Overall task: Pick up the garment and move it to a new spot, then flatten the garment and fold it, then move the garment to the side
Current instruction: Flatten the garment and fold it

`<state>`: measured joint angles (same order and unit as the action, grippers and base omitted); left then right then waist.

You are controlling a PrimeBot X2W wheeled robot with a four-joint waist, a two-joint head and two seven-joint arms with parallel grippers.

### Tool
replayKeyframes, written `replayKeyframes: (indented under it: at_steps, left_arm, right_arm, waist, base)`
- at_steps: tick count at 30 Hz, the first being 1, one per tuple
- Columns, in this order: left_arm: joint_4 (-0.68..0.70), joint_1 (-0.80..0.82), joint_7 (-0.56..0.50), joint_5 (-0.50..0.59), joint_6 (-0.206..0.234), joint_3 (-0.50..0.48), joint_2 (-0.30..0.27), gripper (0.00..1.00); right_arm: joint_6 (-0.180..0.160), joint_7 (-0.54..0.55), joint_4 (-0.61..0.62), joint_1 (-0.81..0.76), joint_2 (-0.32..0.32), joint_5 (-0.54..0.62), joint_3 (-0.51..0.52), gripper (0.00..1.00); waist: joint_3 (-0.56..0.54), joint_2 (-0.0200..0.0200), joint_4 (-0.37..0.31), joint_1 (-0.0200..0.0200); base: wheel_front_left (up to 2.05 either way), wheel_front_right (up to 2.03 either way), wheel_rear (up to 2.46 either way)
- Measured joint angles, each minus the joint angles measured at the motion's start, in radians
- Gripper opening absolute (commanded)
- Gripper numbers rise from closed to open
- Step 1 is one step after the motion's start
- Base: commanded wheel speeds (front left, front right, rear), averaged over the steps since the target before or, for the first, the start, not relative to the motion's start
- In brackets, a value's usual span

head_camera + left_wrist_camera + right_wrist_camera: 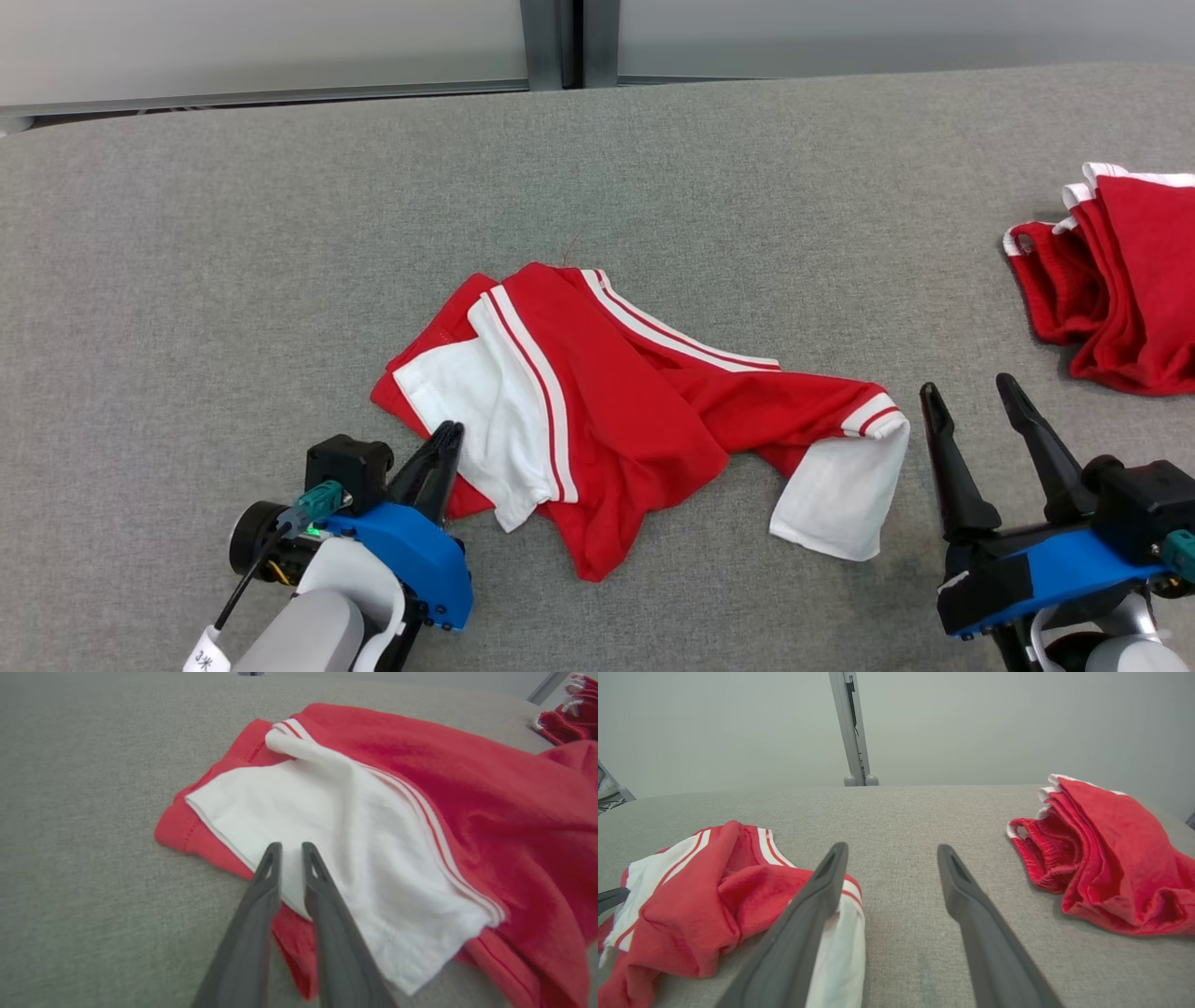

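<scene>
Garment (635, 411): red, with white stripes and white sleeves. Lay crumpled near the middle of the grey surface (280, 233), somewhat toward the near edge, bunched into folds rather than spread flat. Had one white sleeve (485, 420) turned up at the left end and the other white sleeve (840, 504) trailing off at the right end.

Left end effector (450, 431): sat low at the left end of the garment, tips at the near edge of the left white sleeve. In the left wrist view, showed both fingers (268, 872) drawn almost together with only a slim gap between them and white cloth visible through that gap. Appeared to rest on the sleeve, above the red hem beneath it. No cloth was actually pinched, and the jaws were not fully closed.

Right end effector (966, 385): stood spread wide and held nothing. Was placed just beside the right white sleeve, to its right, over bare surface. In the right wrist view, had one finger (817, 896) crossing in front of that sleeve; could not tell whether it touched.

Second heap of red clothes (1130, 280): lay piled at the far right of the surface, well apart from the garment and untouched by either end effector.
</scene>
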<state>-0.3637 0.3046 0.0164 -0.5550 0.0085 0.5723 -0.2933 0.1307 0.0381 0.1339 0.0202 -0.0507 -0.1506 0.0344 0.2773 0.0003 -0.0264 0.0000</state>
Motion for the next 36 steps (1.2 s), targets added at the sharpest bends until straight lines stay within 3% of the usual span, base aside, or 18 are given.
replayKeyframes:
  at_steps: [10,16,17,18,25,36]
  left_arm:
    - [-0.011,0.015,0.012,-0.007,-0.006,0.000,-0.010,0.00]
    - [0.004,0.016,0.059,0.010,0.016,-0.003,-0.013,0.00]
    - [0.010,0.021,0.077,0.021,0.028,-0.007,-0.015,0.37]
    - [0.016,0.024,0.098,0.026,0.036,-0.014,-0.016,1.00]
    - [0.072,0.026,0.219,0.046,0.089,-0.082,-0.023,1.00]
    - [0.225,-0.071,0.245,0.065,0.128,-0.284,-0.074,1.00]
  right_arm:
    - [0.000,-0.006,-0.012,0.012,0.000,-0.003,0.001,1.00]
    - [0.000,-0.015,-0.012,0.012,0.000,-0.003,0.006,1.00]
    - [0.000,-0.019,-0.012,0.012,0.000,-0.003,0.006,1.00]
    - [0.000,-0.021,-0.011,0.012,0.000,-0.003,0.008,1.00]
    - [0.000,-0.023,-0.005,0.011,0.000,-0.010,0.018,1.00]
    - [0.000,-0.022,-0.005,0.007,0.000,0.001,0.027,1.00]
  waist:
    - [-0.010,0.0000,0.000,0.0000]
    - [-0.023,-0.0002,-0.002,-0.0001]
    - [-0.027,-0.0002,-0.001,0.0000]
    - [-0.030,-0.0002,0.000,0.0000]
    - [-0.050,-0.0002,0.015,-0.0001]
    - [-0.087,-0.0003,0.045,-0.0001]
  base:
    - [0.00,0.00,0.00]
    - [0.00,0.00,0.00]
    - [0.00,0.00,0.00]
    - [0.00,0.00,0.00]
    - [0.00,0.00,0.00]
    - [0.00,0.00,0.00]
